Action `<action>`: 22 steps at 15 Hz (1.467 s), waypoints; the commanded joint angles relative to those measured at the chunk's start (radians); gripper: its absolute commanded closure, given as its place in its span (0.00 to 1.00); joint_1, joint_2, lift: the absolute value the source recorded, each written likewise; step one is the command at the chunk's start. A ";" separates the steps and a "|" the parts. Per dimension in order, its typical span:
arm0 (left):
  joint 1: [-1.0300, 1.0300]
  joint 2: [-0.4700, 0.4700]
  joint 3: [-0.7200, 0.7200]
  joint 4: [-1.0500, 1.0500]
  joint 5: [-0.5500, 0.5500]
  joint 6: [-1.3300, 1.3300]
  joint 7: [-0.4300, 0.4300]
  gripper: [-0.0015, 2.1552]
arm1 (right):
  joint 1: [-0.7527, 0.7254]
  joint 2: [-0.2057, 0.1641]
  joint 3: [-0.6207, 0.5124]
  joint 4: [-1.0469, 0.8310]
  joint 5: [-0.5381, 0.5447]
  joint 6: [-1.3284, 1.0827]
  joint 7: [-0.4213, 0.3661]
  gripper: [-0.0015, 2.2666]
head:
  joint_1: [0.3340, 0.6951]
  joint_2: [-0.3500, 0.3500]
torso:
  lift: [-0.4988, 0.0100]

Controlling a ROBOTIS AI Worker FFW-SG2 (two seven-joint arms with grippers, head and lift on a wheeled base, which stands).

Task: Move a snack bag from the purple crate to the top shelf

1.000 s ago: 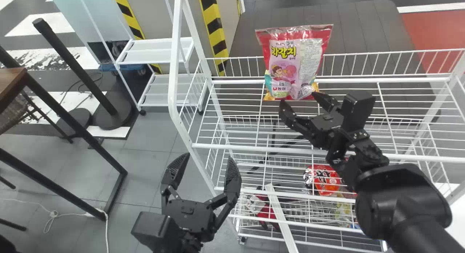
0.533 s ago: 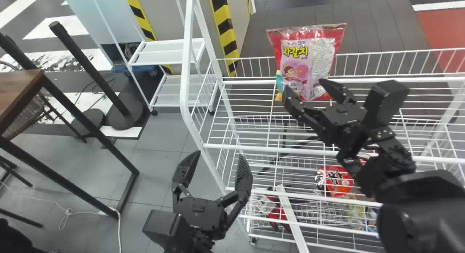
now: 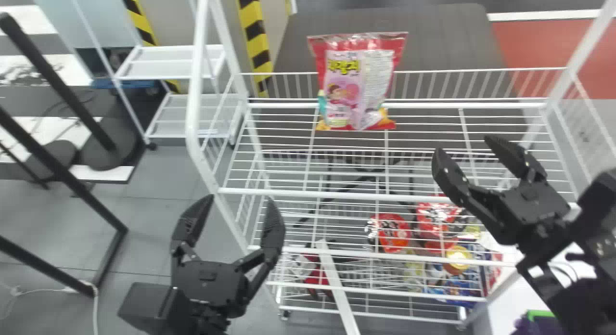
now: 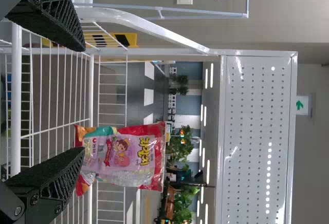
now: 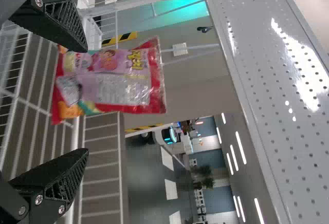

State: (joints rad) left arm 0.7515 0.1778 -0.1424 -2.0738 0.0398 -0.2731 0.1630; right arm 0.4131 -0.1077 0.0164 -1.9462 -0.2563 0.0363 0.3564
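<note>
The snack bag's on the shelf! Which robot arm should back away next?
Probably the right. The snack bag stands free on the wire shelf. The right gripper, open and empty, seems to be over that shelf; the left gripper is by its left front corner.
</note>
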 commanded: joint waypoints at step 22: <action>-0.356 -0.018 -0.240 0.024 -0.080 0.414 0.115 0.07 | 0.276 0.000 -0.141 -0.053 0.057 -0.114 0.076 0.07 | 1.00 0.29 | 0.98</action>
State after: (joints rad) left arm 0.4353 0.1668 -0.3604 -2.0681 -0.0397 0.1224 0.2724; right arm 0.6845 -0.1049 -0.1241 -1.9987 -0.1998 -0.0766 0.4326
